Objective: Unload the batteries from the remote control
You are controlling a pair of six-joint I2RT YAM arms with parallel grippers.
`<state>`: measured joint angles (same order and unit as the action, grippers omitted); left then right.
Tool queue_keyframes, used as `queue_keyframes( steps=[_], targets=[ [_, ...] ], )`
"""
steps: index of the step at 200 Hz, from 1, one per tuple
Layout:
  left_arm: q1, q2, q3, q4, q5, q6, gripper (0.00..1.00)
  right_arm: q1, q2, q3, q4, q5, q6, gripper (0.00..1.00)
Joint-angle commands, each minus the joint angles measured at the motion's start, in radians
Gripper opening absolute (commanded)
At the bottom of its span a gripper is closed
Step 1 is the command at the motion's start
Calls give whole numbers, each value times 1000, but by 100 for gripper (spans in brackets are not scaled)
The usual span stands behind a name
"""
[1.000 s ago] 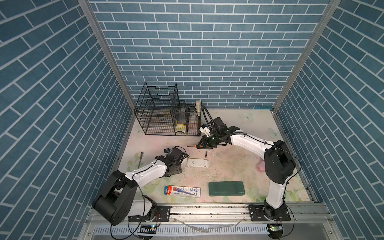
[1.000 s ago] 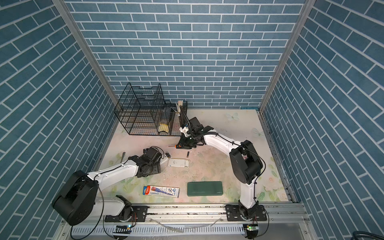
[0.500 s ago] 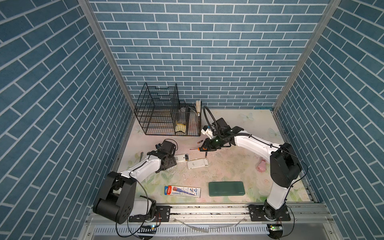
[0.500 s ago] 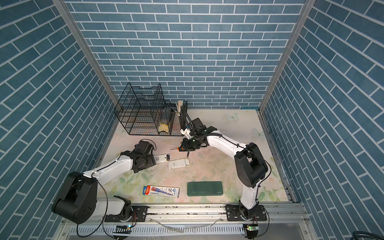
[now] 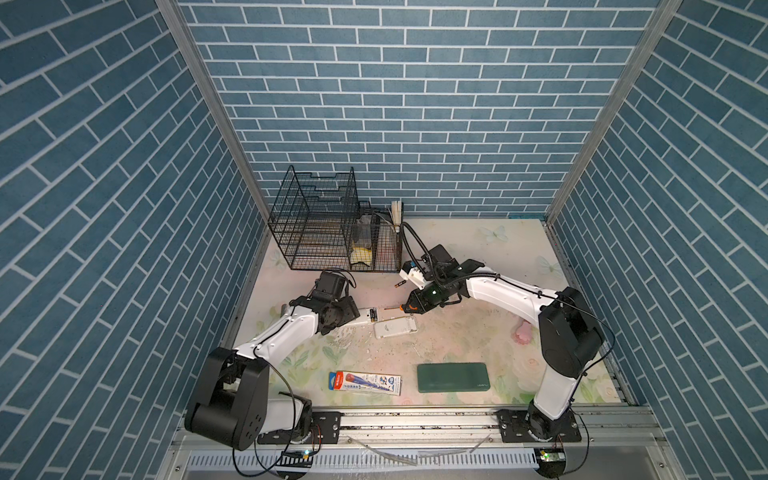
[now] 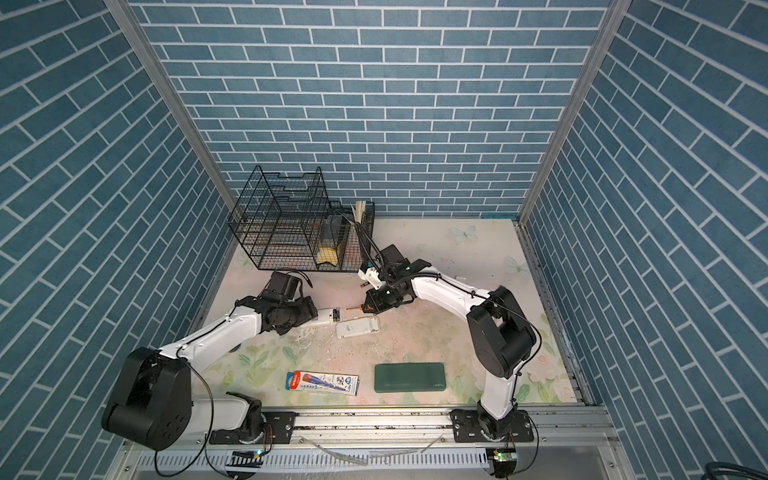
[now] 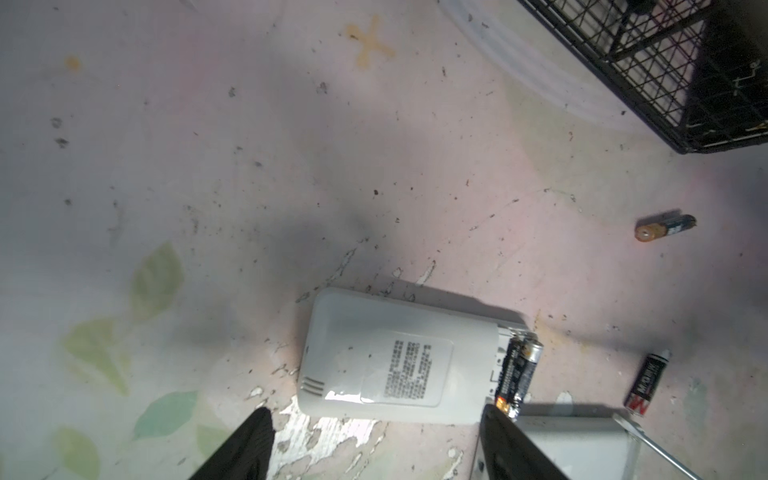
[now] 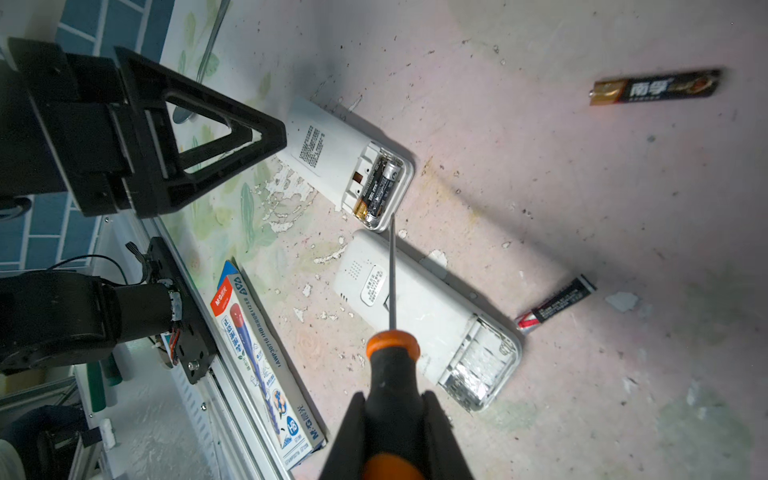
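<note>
A white remote control (image 8: 332,153) (image 7: 395,357) (image 5: 365,316) (image 6: 328,316) lies back up, with its cover off and two batteries (image 8: 378,187) (image 7: 517,374) in its bay. Two loose batteries (image 8: 656,87) (image 7: 665,227) (image 8: 557,305) (image 7: 647,384) lie on the mat. A second white remote (image 8: 424,316) (image 5: 395,327) shows an empty bay. My left gripper (image 7: 374,419) (image 5: 353,318) is open, its fingertips just short of the first remote's long side. My right gripper (image 8: 395,419) (image 5: 415,305) is shut on the screwdriver (image 8: 392,365), whose tip hovers by the loaded bay.
A black wire basket (image 5: 324,232) (image 7: 665,70) stands at the back left. A pencil box (image 5: 365,382) (image 8: 266,365) and a dark green case (image 5: 454,377) lie near the front rail. The left gripper's frame (image 8: 187,137) stands close to the remote.
My left gripper has risen a little and moved toward the back. My right gripper has come a little toward the front with the screwdriver.
</note>
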<state>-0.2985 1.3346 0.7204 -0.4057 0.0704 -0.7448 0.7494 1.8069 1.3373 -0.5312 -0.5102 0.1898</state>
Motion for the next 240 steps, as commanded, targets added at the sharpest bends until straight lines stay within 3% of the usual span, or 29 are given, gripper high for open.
queue_keyframes(
  steps=[1, 83, 163, 240],
  targets=[
    [6, 15, 5, 19, 38, -13, 79, 15, -15, 5, -4, 33, -92, 0],
    [8, 65, -12, 63, 52, -18, 77, 73, 69, 90, -25, 39, -135, 0],
    [17, 98, 1, 82, 62, -9, 76, 74, 92, 106, -21, 105, -146, 0],
    [29, 102, -1, 79, 64, 0, 75, 74, 141, 144, -7, 85, -159, 0]
  ],
)
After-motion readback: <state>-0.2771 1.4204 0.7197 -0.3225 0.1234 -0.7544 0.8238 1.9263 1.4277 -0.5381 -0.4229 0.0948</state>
